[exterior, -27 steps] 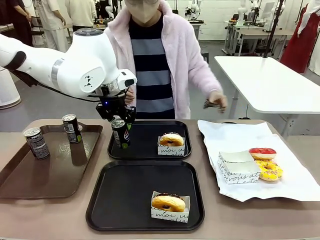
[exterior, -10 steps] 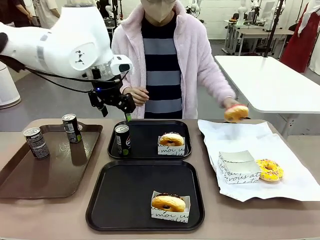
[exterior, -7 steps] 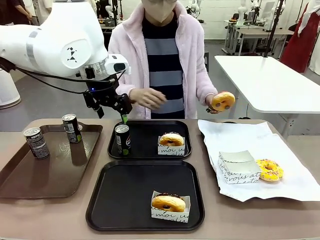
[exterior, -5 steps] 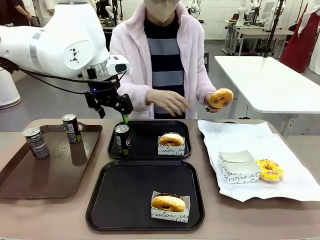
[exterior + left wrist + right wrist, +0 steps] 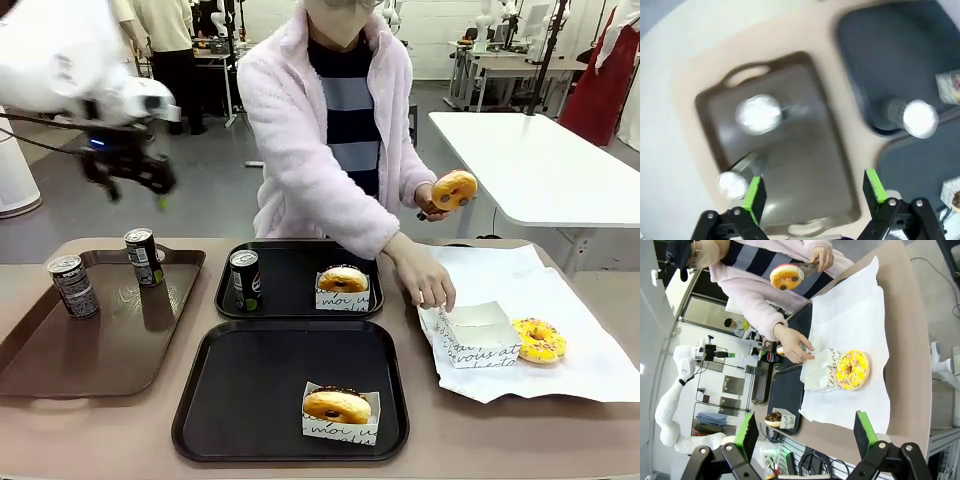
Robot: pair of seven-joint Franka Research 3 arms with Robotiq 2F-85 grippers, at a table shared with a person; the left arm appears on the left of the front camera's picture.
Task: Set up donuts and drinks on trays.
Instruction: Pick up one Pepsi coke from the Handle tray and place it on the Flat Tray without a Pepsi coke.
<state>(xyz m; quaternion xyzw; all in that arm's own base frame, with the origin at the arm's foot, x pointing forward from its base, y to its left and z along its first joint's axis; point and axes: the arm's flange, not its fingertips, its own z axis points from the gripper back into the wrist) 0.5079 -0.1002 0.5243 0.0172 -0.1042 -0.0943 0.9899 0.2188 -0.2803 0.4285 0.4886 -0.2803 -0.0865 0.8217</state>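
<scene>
- left gripper (image 5: 135, 185): raised above the left end of the table (image 5: 600, 440), over the far part of the brown tray (image 5: 100, 345); blurred in the front view. In the left wrist view its green-padded fingers (image 5: 754, 197) stand wide apart with nothing between them (that view is blurred as well).
- right gripper (image 5: 806, 432): spread wide, nothing held. It looks in from the table's right end across the white paper sheet (image 5: 480, 268).
- far black tray (image 5: 295, 295): one can (image 5: 245, 281) upright at its left side. One glazed donut (image 5: 343, 280) in a white sleeve sits at its right side, apart from the can.
- near black tray (image 5: 250, 390): just in front of the far one. One sleeved donut (image 5: 340, 408) lies towards its front right corner.
- brown tray, left of both black trays: two more cans, both upright, the left can (image 5: 73, 286) by the left rim, the rear can (image 5: 144, 257) near the far rim.
- white paper sheet, right of the black trays: a stack of sleeves (image 5: 478, 338) and, just beside it on the right, a yellow-topped donut (image 5: 538, 340) without a sleeve.
- person, at the far side of the table: lowered hand (image 5: 428, 285) rests on the far corner of the stack of sleeves. The raised hand (image 5: 430, 203) holds a tan donut (image 5: 454, 189) in the air above the sheet's far edge, gripped with what look like dark tongs.
</scene>
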